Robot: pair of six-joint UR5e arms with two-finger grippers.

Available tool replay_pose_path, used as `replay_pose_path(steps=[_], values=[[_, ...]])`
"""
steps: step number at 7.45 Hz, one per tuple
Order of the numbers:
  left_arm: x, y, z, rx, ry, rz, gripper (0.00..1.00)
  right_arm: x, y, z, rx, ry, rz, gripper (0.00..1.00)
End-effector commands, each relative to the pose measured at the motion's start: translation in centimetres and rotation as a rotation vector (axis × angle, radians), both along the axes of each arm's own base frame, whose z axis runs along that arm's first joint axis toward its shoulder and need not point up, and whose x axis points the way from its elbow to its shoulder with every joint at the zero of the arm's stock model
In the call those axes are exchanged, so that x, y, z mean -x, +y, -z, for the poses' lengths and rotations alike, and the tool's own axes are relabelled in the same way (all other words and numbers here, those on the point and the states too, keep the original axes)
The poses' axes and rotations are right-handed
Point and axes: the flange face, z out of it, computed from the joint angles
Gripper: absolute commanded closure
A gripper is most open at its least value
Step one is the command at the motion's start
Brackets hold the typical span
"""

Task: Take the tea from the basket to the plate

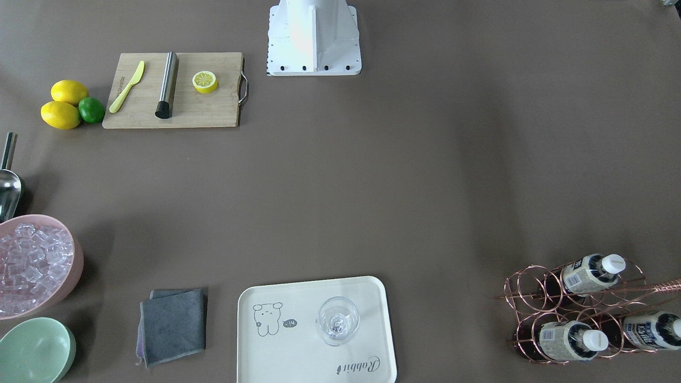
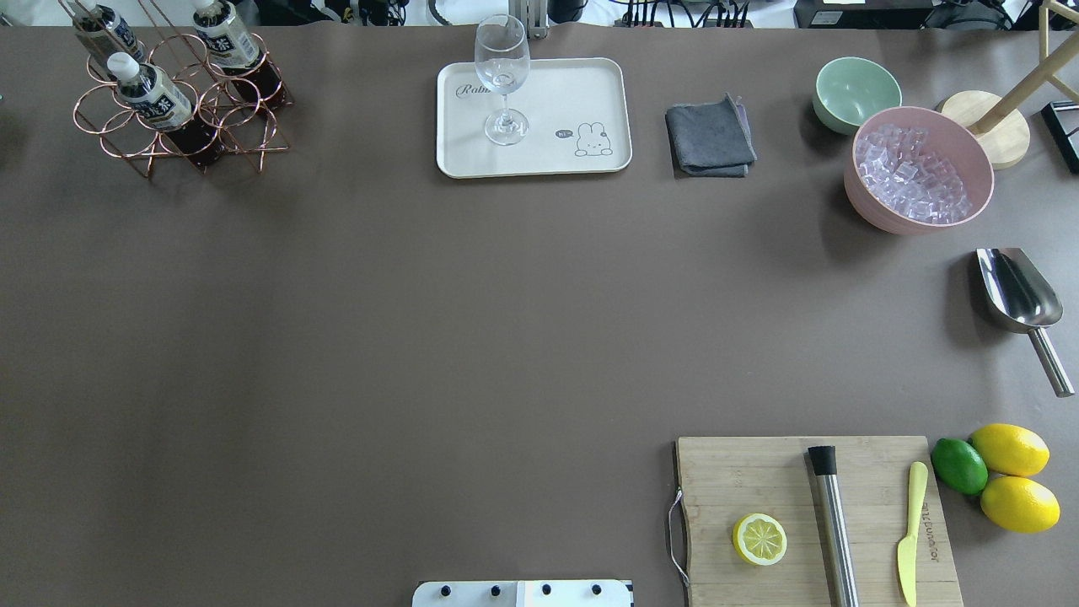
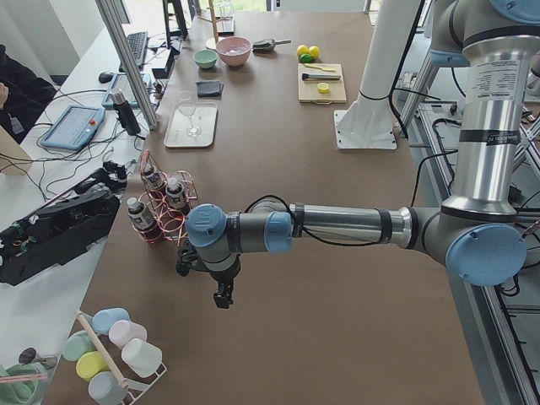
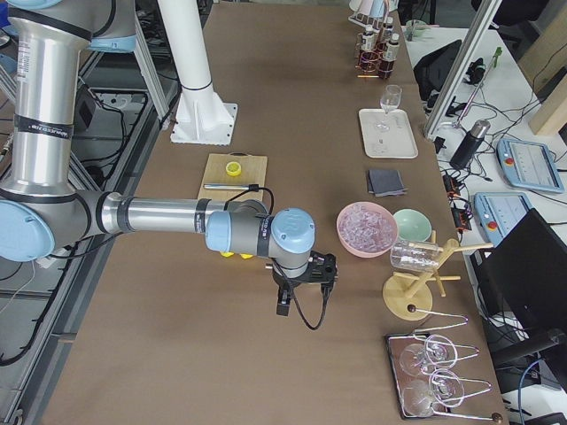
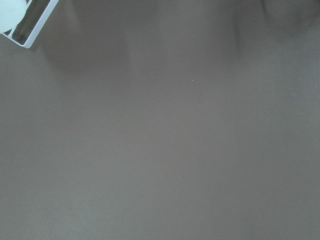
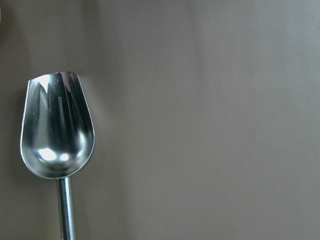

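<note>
So, before you move, fix one relation: the tea [image 2: 156, 93] sits at the far left corner of the surface [image 2: 421, 337], three bottles alike standing caps-up in the ring cells of the basket [image 2: 93, 118]. None of them has been lifted out yet. Their long axis runs upright, so you will probably want to come down over a cap or take a bottle from the side above the wire rings.

In the left-end view the left fingers [image 3: 223, 297] hang above the surface close to the basket, on the robot's side of it and toward the left end. From there the tea seems to lie farther out and a little to the right. This is clearly the nearer arm. You cannot tell from that distance whether these fingers are open or closed, and the left wrist camera shows only bare surface with a pale corner at its top left.

The right fingers [image 4: 282, 303] hang at the opposite end, over the scoop [image 6: 56, 127], well apart from the basket. Their state cannot be read either.

The plate [image 2: 539, 164] lies at the far edge, to the right of the basket, with a stemmed glass [image 2: 503, 80] standing on its left half. The carry therefore runs rightward along the far side. Aim for the bare right half, since the glass looks easy to knock over.
</note>
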Motion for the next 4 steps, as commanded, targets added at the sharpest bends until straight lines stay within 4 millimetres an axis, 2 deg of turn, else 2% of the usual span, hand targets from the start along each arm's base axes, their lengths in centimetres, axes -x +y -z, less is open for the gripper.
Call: replay_pose_path(steps=[1, 4], values=[[0.15, -0.02, 0.11, -0.002, 0.000, 0.002, 0.02, 0.00, 0.00, -0.02, 0.000, 0.000, 0.000, 0.00], [0.16, -0.04, 0.38, -0.006, -0.001, 0.002, 0.02, 0.03, 0.15, -0.12, 0.003, -0.003, 0.000, 0.00]])
